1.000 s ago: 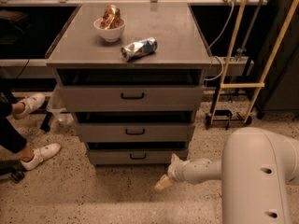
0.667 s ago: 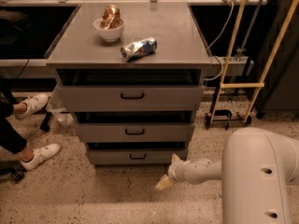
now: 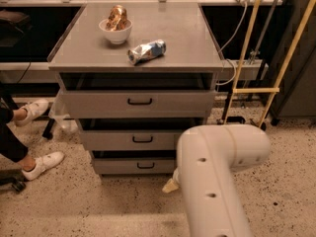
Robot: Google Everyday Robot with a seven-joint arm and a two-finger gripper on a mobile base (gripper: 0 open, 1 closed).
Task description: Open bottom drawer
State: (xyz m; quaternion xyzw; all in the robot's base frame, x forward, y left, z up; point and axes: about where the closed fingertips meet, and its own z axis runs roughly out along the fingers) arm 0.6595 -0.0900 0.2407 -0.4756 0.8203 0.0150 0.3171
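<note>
The bottom drawer (image 3: pixel 118 166) is the lowest of three in the grey cabinet (image 3: pixel 140 117), down near the speckled floor (image 3: pixel 74 206). Its front is the shortest of the three, with a small black handle (image 3: pixel 145 165) at the centre. A dark gap shows above the front.

The robot's thick white arm (image 3: pixel 217 177) fills the foreground to the right and covers the right end of that drawer. The pincer (image 3: pixel 170 185) is low, just beside the drawer's lower right corner and close to the floor. Only a pale yellowish tip pokes out from behind the arm. I cannot tell how far open it is, nor whether it has hold of anything. From here it does not reach the handle, which sits to its left and a little higher.

Above are the middle drawer (image 3: pixel 113 140) and the top drawer (image 3: pixel 98 102), each with its own black handle and a dark gap over it.

On the tabletop (image 3: pixel 182 33) stands a white bowl (image 3: pixel 115 32) with something golden-brown in it. A silver-and-blue drink can lies on its side near the bowl, towards the front edge.

At the left someone's white shoes (image 3: pixel 44 163) rest on the floor. To the right of the cabinet stands a yellow frame (image 3: pixel 249 90).
</note>
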